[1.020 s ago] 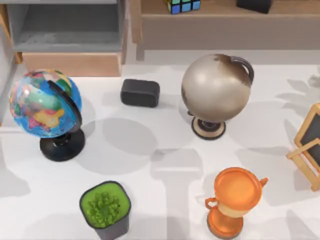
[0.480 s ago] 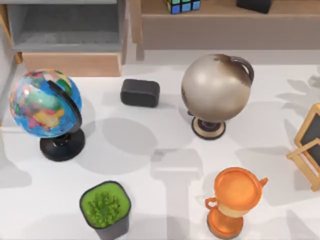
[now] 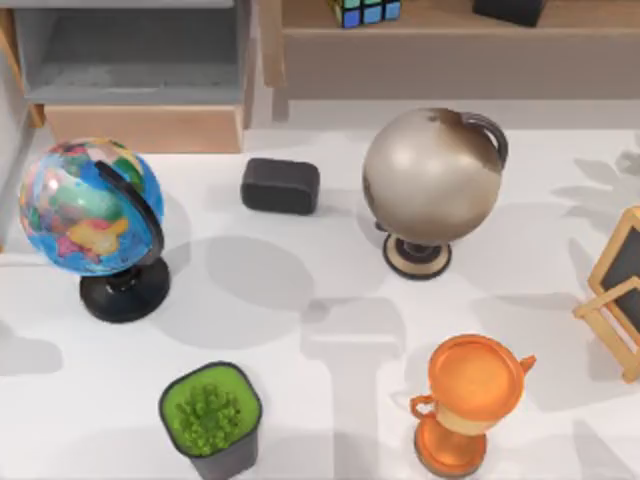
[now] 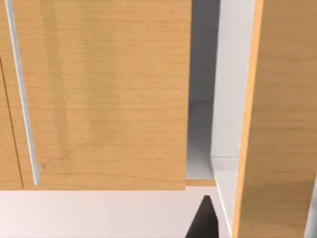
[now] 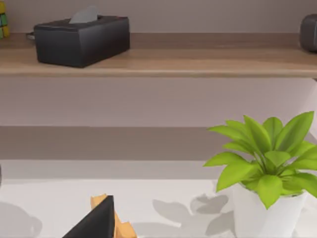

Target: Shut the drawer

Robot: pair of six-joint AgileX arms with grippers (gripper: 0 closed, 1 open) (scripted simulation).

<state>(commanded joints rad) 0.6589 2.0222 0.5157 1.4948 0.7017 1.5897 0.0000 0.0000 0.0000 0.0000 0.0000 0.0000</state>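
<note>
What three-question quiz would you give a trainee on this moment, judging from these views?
1. True or false: the drawer at the top view's upper left is already shut.
2. Which thing stands nearest the top view's bottom edge, left of the orange trophy? A) grey globe B) green potted plant C) small chalkboard
3. Fill in: the dark block lies on the table between the colourful globe and the ____ globe.

Key: 1 false, it stands pulled out with its inside showing; 2 B, the green potted plant; 3 grey.
</note>
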